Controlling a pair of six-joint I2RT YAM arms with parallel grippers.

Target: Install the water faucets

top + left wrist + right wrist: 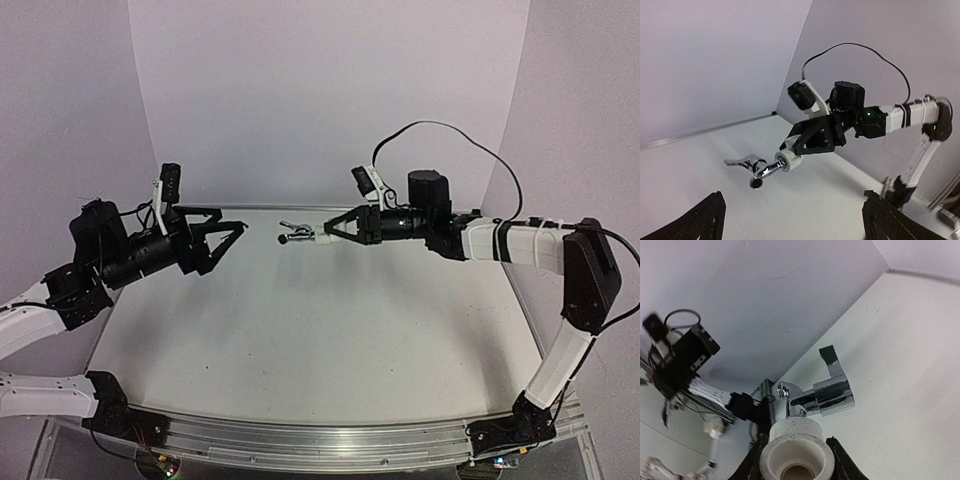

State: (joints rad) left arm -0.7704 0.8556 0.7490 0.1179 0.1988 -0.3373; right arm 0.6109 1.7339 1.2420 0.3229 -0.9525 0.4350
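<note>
- Nearest the right wrist lens, white fitting is seen end-on, round open mouth toward the camera.
- Fitting is pinched from both sides by the black fingers of the right gripper. The jaws are closed down to the fitting's width and nothing else is gripped.
- Faucet, small and shiny silver, is seen sticking out of the far end of the white fitting and touching it. How deep it is seated cannot be told.
- Faucet is held in the air over the table, toward the back middle, between the two grippers and much nearer the right one.
- Lever handle is seen pointing out sideways from the faucet body.
- Spout is angled down, its dark opening turned toward the left wrist camera.
- Left gripper is spread wide with nothing held.
- Left fingers are seen only as dark tips at the two bottom corners of the left wrist view.
- Left gripper is aimed at the faucet at roughly the same height, with clear space between them and no contact.
- Both forearms are stretched roughly level above the table, facing each other.
- Black cable is looped up over the right arm.
- Aluminium rail is seen along the near table edge, with the arm bases bolted at its ends.
- Pale purple backdrop is seen behind and at both sides.
</note>
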